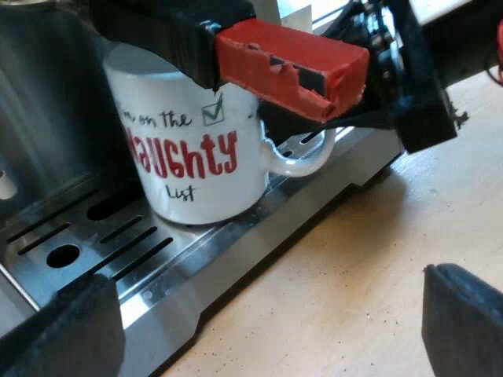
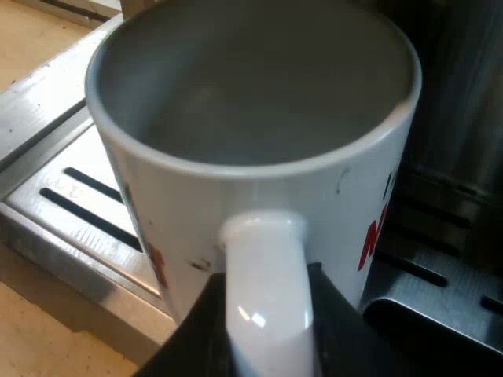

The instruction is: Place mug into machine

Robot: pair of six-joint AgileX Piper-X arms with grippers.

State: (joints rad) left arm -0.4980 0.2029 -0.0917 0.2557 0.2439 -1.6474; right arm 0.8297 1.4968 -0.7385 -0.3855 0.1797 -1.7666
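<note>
A white mug (image 1: 196, 157) with red and black lettering stands upright on the espresso machine's slotted metal drip tray (image 1: 102, 243), under the holder's red handle end (image 1: 291, 67). My right gripper (image 1: 310, 126) reaches in at the mug's handle (image 1: 302, 161). In the right wrist view I look down into the empty mug (image 2: 251, 102). Its handle (image 2: 267, 298) runs between the dark fingers (image 2: 196, 338) of my right gripper (image 2: 271, 334), which is shut on it. My left gripper (image 1: 267, 318) hangs open over the wooden table, a short way out from the tray, holding nothing.
The machine's steel front (image 1: 47, 86) rises just behind the mug. The tray's raised metal edge (image 2: 47, 86) borders the wooden table (image 1: 354, 251). The locked holder's dark handle (image 1: 165, 31) juts out low over the mug's rim.
</note>
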